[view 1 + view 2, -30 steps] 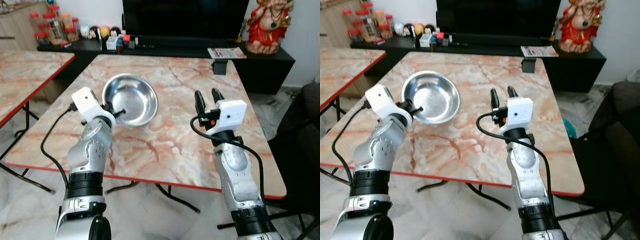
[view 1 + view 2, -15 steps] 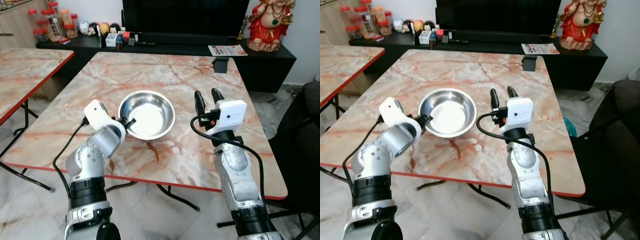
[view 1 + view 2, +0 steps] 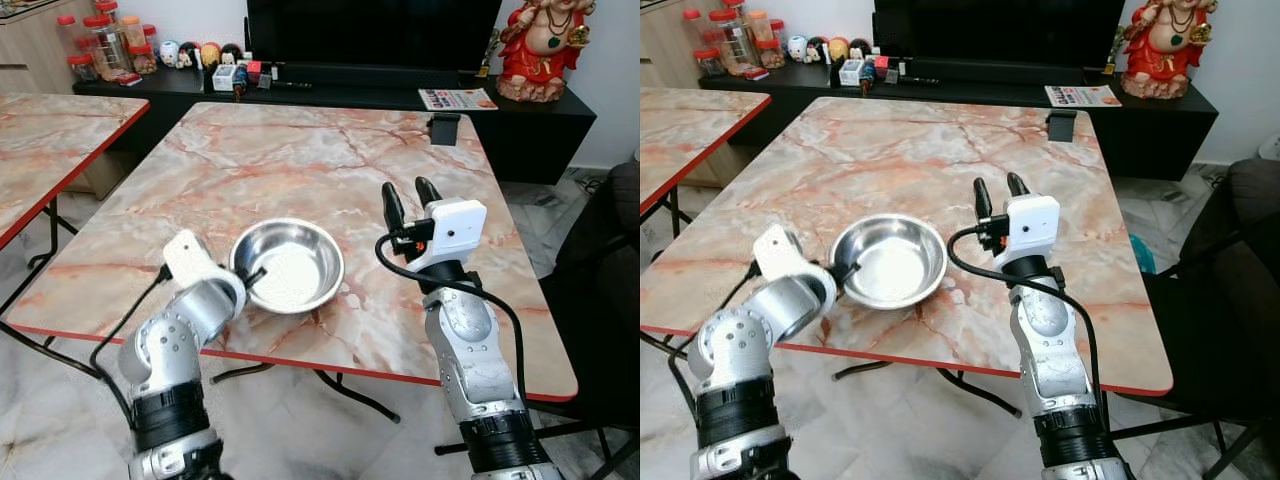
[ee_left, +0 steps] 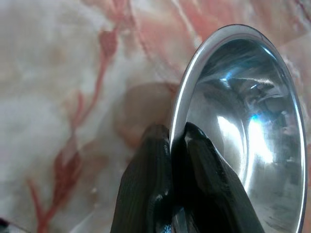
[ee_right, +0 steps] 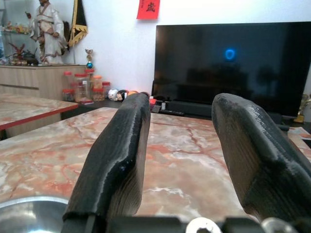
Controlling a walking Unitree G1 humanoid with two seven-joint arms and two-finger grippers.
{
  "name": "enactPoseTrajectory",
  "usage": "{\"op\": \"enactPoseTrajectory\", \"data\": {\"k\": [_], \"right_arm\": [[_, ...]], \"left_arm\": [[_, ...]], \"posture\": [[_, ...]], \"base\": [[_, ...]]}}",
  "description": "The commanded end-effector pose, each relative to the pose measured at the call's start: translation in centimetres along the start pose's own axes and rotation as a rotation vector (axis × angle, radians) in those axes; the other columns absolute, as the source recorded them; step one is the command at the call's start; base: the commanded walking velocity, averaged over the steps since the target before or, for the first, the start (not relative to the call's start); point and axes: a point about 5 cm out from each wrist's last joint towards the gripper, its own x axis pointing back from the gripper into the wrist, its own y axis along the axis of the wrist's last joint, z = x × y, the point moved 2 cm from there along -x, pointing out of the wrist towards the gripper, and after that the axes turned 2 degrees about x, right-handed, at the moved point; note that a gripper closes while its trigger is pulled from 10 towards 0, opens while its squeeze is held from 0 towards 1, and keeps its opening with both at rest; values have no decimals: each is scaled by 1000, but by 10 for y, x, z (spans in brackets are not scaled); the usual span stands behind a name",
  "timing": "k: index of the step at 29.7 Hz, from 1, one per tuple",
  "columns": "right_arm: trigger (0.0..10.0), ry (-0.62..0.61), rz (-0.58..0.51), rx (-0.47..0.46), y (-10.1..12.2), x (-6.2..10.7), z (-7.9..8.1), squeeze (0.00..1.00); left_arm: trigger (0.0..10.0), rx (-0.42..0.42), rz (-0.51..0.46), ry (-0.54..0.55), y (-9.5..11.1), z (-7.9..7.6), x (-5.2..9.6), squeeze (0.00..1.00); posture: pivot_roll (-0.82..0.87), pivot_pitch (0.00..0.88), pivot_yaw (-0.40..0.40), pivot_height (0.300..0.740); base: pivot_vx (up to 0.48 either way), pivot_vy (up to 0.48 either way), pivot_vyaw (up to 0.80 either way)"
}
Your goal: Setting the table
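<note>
The left gripper (image 4: 171, 138) was clamped on the near-left rim of the bowl (image 3: 290, 265), one black finger inside the rim and one outside, and the bowl sat close to the table's (image 3: 330, 150) red-trimmed front edge. The right gripper (image 3: 404, 203) hovered just right of the bowl with its fingers apart, pointing forward. Beyond both grippers the marble-patterned tabletop lay open to its far edge, where a small black stand (image 3: 443, 129) stood. The bowl was round, shallow, polished steel; the tabletop smooth, pink-veined and flat
</note>
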Motion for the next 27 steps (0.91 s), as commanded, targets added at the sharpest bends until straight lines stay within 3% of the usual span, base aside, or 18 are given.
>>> {"op": "enactPoseTrajectory", "data": {"k": [1, 16, 27], "right_arm": [[10000, 8, -3, -4, 2, -3, 1, 0], [10000, 10, -1, -5, 2, -3, 1, 0], [10000, 5, 1, -3, 2, -2, 0, 0]], "left_arm": [[10000, 20, -5, -17, 2, -3, 2, 0], [10000, 76, -50, 30, 7, 7, 0, 0], [10000, 72, -22, 2, 2, 2, -3, 0]], "posture": [[-90, 0, 9, 740], [-91, 0, 5, 740], [-96, 6, 4, 740]], "base": [[0, 0, 0], [0, 0, 0], [0, 0, 0]]}}
